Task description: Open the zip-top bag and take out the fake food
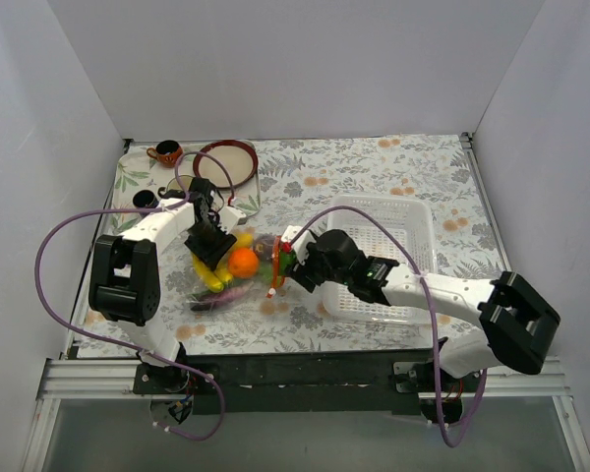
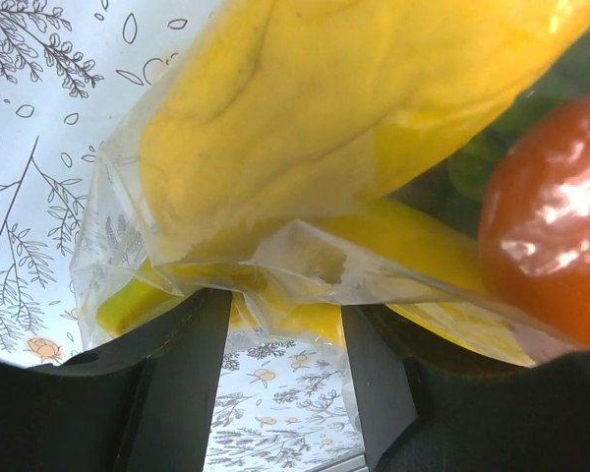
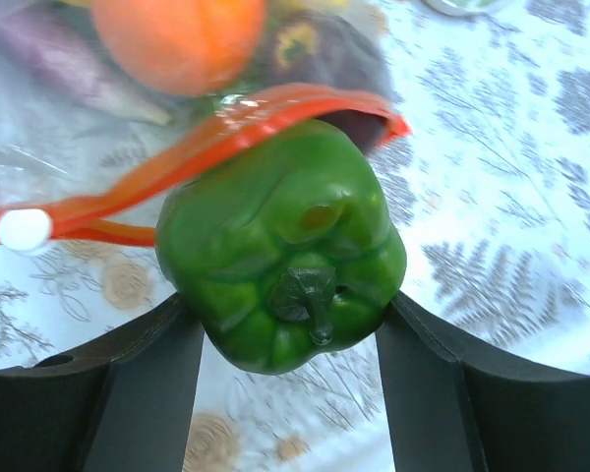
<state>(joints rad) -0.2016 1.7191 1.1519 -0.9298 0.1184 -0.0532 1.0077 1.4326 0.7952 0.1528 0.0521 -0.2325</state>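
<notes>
The zip-top bag [image 1: 238, 283] lies left of centre on the floral cloth, with its orange-red zip strip [image 1: 275, 271] facing right. Yellow bananas [image 2: 305, 108], an orange [image 1: 242, 262] and dark purple pieces [image 1: 219, 294] are inside it. My left gripper [image 1: 210, 246] grips the bag's far left end. In the left wrist view its fingers [image 2: 177, 374] pinch crinkled plastic and banana. My right gripper [image 1: 297, 262] is shut on a green pepper [image 3: 280, 246] at the bag's open mouth. The zip strip [image 3: 226, 128] arcs just behind the pepper. The bag's white slider [image 3: 23, 228] is at the strip's front end.
A white perforated basket [image 1: 403, 218] stands to the right, under my right arm. A red-rimmed bowl [image 1: 226, 157], a brown cup [image 1: 165, 152] and a dark cup [image 1: 146, 199] sit at the back left. White walls enclose three sides.
</notes>
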